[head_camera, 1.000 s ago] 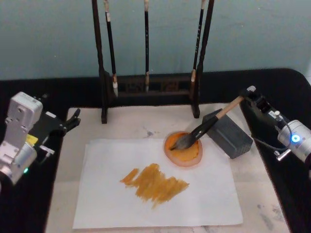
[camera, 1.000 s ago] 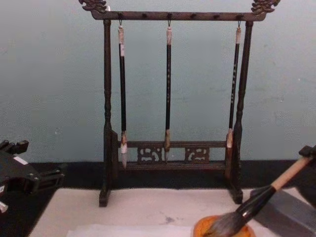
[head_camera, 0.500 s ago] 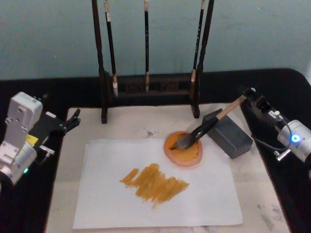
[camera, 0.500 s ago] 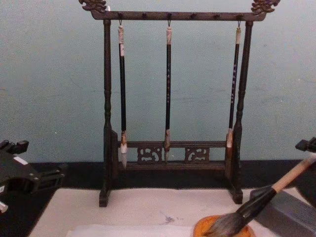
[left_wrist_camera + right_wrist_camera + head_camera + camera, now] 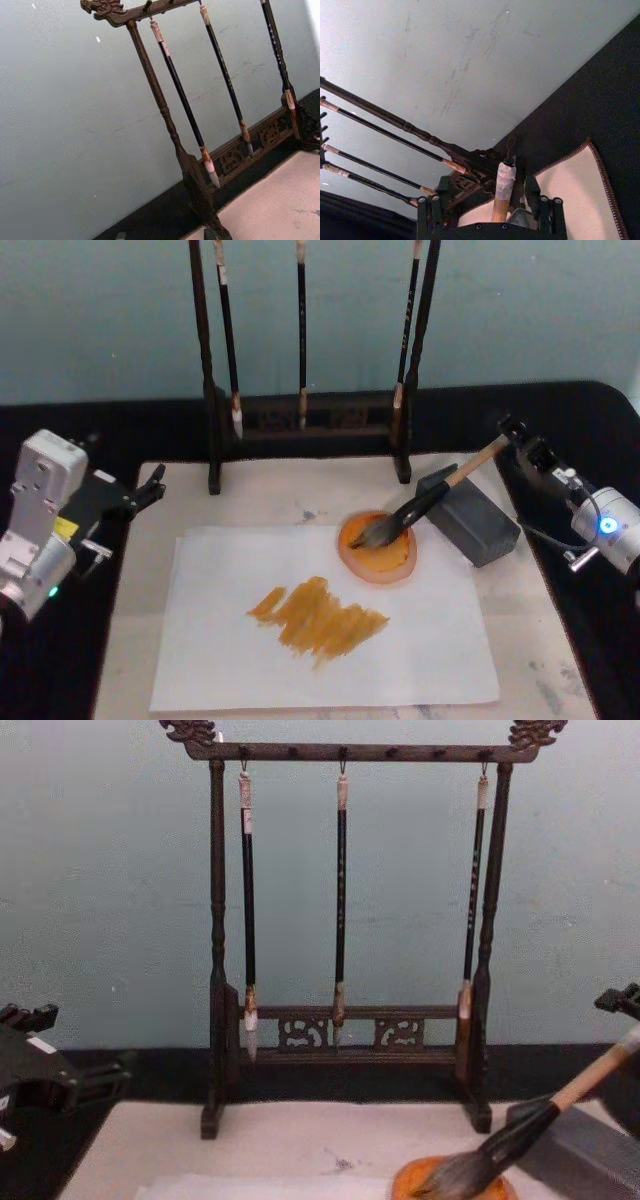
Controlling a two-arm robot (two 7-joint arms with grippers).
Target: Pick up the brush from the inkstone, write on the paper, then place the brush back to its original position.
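Right gripper [image 5: 512, 436]: it sits at the right side of the table, low, at the top end of the brush [image 5: 420, 504]. In the right wrist view its fingers [image 5: 427, 212] stand on both sides of the handle. They have let go of it.
Left gripper [image 5: 152, 483]: it rests at the left edge of the mat, well away from the brush. It is wide open.
Brush: it leans on the grey block [image 5: 470, 515], with its handle up to the right. Its bushy tip lies in the orange dish [image 5: 378, 548].
Paper [image 5: 320, 625]: the white sheet lies flat on the cream mat [image 5: 270, 495]. It has an orange scribble [image 5: 317, 617] in its middle. The dish sits on its far right part.
Table: it is black [image 5: 570, 430]. The mat covers its middle.
Room: a pale blue-green wall [image 5: 110, 900] stands behind the table.
Brush rack [image 5: 345, 935]: a dark wooden frame at the back of the mat. Three slim black brushes [image 5: 341, 900] hang from it.
Chest view: it shows the top bar of the rack with its carved ends.
Head view: it shows the whole paper and the scribble.
Right wrist view: it shows the white cap [image 5: 505, 178] of the brush up close.
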